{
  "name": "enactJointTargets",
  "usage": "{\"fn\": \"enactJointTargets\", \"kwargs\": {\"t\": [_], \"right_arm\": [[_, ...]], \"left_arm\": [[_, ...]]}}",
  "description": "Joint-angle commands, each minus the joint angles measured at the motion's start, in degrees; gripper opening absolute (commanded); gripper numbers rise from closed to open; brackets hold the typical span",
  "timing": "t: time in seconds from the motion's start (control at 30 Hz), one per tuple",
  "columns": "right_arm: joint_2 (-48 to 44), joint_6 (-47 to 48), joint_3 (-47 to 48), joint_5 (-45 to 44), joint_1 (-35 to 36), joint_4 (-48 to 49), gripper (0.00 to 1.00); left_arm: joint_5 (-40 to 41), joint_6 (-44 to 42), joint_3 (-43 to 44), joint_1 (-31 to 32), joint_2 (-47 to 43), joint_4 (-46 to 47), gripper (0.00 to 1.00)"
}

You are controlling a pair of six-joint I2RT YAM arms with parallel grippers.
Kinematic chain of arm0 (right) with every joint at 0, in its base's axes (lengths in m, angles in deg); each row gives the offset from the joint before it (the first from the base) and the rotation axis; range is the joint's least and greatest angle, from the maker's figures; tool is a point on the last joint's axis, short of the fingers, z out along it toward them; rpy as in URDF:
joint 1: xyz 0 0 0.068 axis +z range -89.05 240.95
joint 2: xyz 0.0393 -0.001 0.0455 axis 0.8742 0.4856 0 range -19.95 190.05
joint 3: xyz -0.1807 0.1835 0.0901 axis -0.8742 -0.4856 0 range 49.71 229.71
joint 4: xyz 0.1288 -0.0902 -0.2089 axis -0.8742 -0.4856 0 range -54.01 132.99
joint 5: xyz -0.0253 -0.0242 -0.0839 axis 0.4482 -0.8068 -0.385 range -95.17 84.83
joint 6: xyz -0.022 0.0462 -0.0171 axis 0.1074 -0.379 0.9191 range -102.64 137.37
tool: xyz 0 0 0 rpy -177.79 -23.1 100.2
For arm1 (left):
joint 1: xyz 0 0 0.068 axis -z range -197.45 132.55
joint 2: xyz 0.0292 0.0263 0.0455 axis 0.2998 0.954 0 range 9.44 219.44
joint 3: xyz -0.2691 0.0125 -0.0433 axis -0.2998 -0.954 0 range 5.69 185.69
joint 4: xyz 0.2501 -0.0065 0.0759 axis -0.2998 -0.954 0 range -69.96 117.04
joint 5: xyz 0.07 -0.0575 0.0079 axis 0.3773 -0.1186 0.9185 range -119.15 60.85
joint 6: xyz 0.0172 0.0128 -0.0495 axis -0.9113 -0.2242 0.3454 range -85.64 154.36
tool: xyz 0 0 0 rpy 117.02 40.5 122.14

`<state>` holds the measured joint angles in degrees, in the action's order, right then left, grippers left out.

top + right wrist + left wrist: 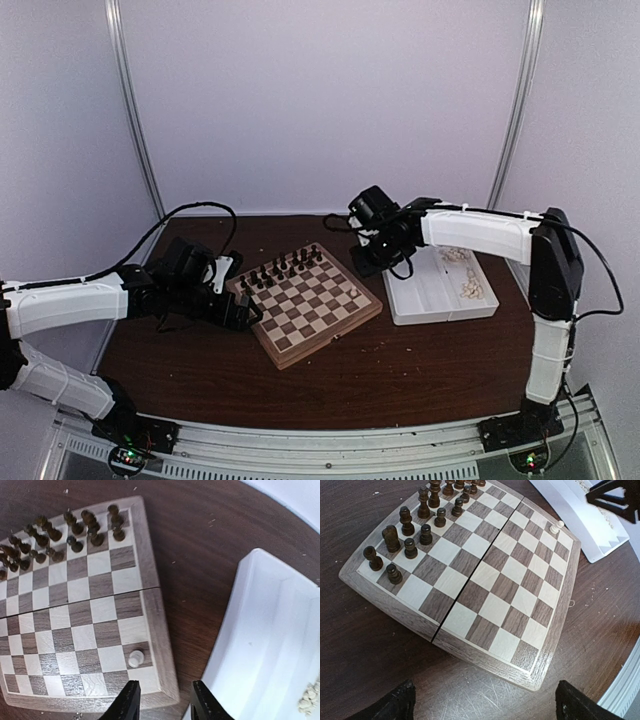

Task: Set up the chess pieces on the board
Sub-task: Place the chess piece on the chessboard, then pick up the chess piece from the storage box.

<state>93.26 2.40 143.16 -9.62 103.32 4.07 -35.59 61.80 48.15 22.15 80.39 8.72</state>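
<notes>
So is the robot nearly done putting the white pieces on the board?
Not nearly. Done: the dark pieces stand in their rows, and one white pawn is on the board. In hand: nothing. The right gripper is open and empty, over the gap between board and tray. Left: the other white pieces lie heaped in the tray.

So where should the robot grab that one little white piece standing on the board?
Pinch the white piece around its narrow middle, just under the round head, coming straight down from above. It stands upright and alone near the corner of the board, so there is likely room to close in on either side.
</notes>
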Motion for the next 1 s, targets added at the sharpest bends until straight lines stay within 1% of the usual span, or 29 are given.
{"fn": "enactJointTargets", "kwargs": {"t": [0.0,0.2,0.4,0.53,0.63,0.7,0.83,0.97], "right_arm": [[-9.94,0.62,-3.74,-5.99,-3.73,-3.81,0.36],[-19.67,1.14,-12.61,-7.31,-11.53,-4.68,0.34],[-23.9,0.9,-21.84,-5.97,-20.83,-2.94,0.29],[-22.26,2.14,-23.86,-2.91,-25.69,-2.91,0.26],[-19.26,1.75,-23.18,-2.57,-27.97,-4.72,0.23],[-18.08,0.51,-23.27,-1.27,-29.0,-5.03,0.23],[-17.76,-4.17,-25.52,-0.01,-29.45,-2.8,0.22],[-17.16,-11.75,-27.63,1.98,-29.45,0.17,0.23]], "left_arm": [[-0.4,-0.03,0.68,-0.04,-0.15,-0.06,0.98],[-0.99,0.2,0.42,-0.04,0.35,1.01,0.98],[-1.78,0.51,0.74,-0.04,1.49,1.92,0.98],[-2.26,0.44,0.87,-0.04,1.72,2.08,0.98],[-2.45,0.51,1.11,-0.04,1.68,2.14,0.98],[-2.55,0.64,1.09,-0.04,1.56,2.1,0.98],[-2.85,0.98,1.17,-0.04,2.04,2.72,0.98],[-4.68,1.91,1.16,-0.04,3.38,4.74,0.98]]}}
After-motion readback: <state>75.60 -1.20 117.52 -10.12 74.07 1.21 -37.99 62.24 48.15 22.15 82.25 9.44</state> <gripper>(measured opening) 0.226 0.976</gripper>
